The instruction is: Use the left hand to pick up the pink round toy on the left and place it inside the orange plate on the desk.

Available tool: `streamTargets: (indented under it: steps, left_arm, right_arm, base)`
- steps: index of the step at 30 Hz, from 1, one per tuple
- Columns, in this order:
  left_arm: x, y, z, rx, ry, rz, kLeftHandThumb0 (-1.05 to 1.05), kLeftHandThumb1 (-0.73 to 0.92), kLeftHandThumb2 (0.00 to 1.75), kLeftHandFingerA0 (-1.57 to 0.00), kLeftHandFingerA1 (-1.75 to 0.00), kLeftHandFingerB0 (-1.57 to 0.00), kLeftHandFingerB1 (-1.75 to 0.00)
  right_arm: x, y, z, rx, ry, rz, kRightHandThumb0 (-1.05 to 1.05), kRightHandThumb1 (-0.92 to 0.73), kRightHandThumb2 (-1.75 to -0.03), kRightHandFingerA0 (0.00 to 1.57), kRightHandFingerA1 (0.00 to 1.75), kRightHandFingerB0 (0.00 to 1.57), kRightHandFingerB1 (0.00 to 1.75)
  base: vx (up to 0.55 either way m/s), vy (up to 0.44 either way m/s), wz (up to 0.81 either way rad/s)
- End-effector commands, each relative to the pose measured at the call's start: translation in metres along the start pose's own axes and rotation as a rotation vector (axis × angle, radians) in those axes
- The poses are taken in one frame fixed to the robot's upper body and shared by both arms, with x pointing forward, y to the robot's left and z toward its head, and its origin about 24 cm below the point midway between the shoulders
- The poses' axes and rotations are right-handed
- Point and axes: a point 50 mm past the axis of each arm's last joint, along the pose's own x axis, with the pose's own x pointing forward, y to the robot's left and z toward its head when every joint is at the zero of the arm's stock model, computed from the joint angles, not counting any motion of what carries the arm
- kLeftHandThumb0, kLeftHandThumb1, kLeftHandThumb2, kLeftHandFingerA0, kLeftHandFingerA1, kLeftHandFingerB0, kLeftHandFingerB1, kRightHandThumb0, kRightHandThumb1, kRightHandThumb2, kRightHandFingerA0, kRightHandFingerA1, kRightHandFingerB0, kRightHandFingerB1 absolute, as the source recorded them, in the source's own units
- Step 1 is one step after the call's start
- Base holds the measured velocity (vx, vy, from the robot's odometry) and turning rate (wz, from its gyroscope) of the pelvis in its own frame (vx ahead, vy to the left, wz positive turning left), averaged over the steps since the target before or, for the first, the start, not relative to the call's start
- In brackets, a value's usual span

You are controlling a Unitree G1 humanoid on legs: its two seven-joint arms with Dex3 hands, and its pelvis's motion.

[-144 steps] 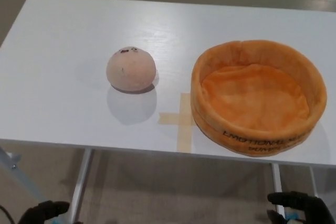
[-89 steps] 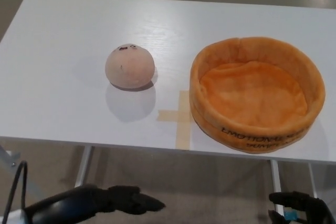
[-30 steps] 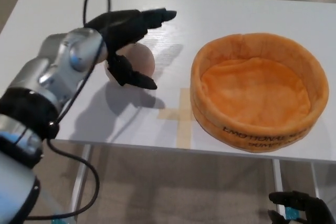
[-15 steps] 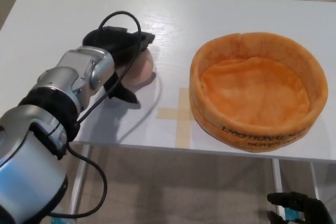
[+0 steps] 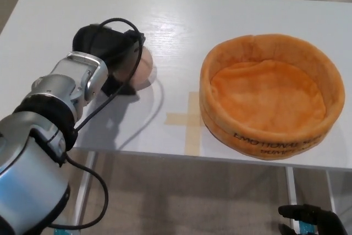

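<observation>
While my left hand wraps closed over the pink round toy, orange plate empty at right, right hand low, grip unclear.

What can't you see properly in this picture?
- Head view: most of the pink round toy is hidden behind the left robot hand, so it is unclear whether the fingers have closed on it.
- Head view: the right robot hand is cut off by the bottom edge.
- Head view: the black writing on the orange plate is too small to read.
</observation>
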Motion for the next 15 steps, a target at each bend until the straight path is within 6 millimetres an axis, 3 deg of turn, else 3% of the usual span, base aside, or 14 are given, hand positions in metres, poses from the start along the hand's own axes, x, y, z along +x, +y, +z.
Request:
streamTargets:
  steps: [1,5,6,11,13,14,15]
  left_arm:
    - [-0.001,-0.0015,0.0037,-0.01,-0.02,0.07,-0.28,0.74,0.64,-0.81,-1.4,-0.65,-0.44]
    - [-0.0007,-0.0005,0.005,-0.019,-0.021,0.089,-0.35,0.8,0.66,-0.78,-1.42,-0.7,-0.44]
    - [-0.0005,-0.0013,0.0062,-0.023,-0.018,0.086,-0.33,0.8,0.65,-0.78,-1.33,-0.59,-0.38]
    - [-0.0001,-0.0034,0.0086,-0.036,-0.015,0.072,-0.29,0.8,0.63,-0.81,-1.41,-0.56,-0.38]
    - [-0.0005,-0.0047,0.0096,-0.048,-0.024,0.075,-0.27,0.76,0.64,-0.8,-1.43,-0.57,-0.39]
    - [-0.0011,-0.006,0.01,-0.057,-0.031,0.079,-0.31,0.81,0.67,-0.78,-1.5,-0.69,-0.43]
    - [-0.0014,-0.0066,0.0101,-0.059,-0.034,0.08,-0.31,0.81,0.67,-0.78,-1.5,-0.69,-0.43]
  right_arm:
    - [-0.0022,0.0005,-0.0069,0.012,0.019,0.002,-0.3,-0.58,-0.57,0.76,0.66,0.7,0.5]
    - [-0.0019,0.0011,-0.006,0.011,0.017,0.0,-0.3,-0.57,-0.57,0.76,0.66,0.7,0.51]
    - [-0.002,0.0008,-0.0059,0.007,0.014,0.004,-0.3,-0.58,-0.57,0.76,0.65,0.7,0.5]
    - [-0.0018,0.0008,-0.0058,0.007,0.016,0.005,-0.3,-0.58,-0.57,0.77,0.66,0.7,0.5]
    - [-0.0019,0.0011,-0.0058,0.018,0.015,0.007,-0.29,-0.59,-0.57,0.75,0.66,0.69,0.5]
    - [-0.0018,0.0012,-0.0057,0.02,0.016,0.006,-0.29,-0.58,-0.57,0.76,0.66,0.7,0.5]
    - [-0.0018,0.0012,-0.0056,0.018,0.017,0.004,-0.29,-0.58,-0.57,0.76,0.66,0.7,0.5]
  base:
    - [0.0,0.0,0.0]
    - [0.0,0.0,0.0]
    - [0.0,0.0,0.0]
    - [0.0,0.0,0.0]
    - [0.0,0.0,0.0]
    - [0.0,0.0,0.0]
    - [0.0,0.0,0.0]
